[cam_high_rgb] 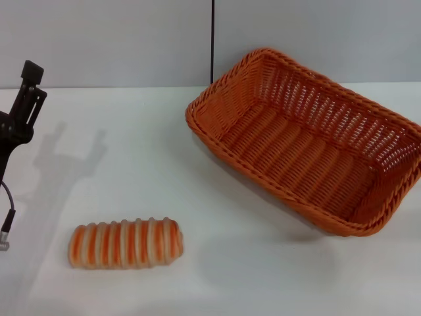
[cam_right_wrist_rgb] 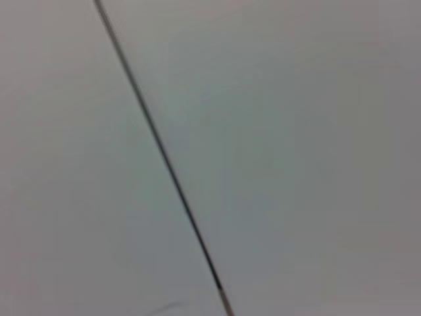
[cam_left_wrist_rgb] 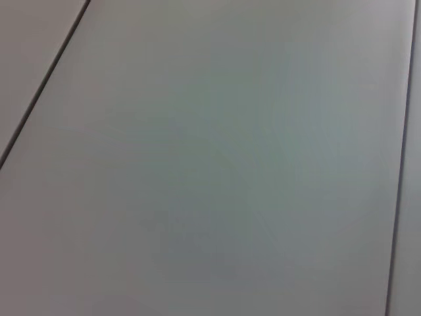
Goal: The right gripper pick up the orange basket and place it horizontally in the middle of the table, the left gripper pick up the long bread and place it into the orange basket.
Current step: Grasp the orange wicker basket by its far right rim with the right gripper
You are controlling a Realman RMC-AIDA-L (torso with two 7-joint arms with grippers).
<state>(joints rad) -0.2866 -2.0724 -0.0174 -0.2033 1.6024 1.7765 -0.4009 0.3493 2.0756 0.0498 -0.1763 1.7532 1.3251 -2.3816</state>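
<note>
The orange basket (cam_high_rgb: 309,141) sits empty on the right half of the white table (cam_high_rgb: 131,158), turned at a slant with one corner toward the back wall. Near the front left lies the long bread (cam_high_rgb: 125,243), striped orange and cream, flat on the table. My left gripper (cam_high_rgb: 30,76) hangs raised at the far left edge of the head view, well behind the bread and touching nothing. The right gripper is out of view. Neither wrist view shows the basket, the bread or any fingers.
A grey wall with a dark vertical seam (cam_high_rgb: 212,39) stands behind the table. Both wrist views show only grey panels with a dark seam (cam_left_wrist_rgb: 39,89) (cam_right_wrist_rgb: 158,141). A cable (cam_high_rgb: 8,210) hangs from the left arm at the left edge.
</note>
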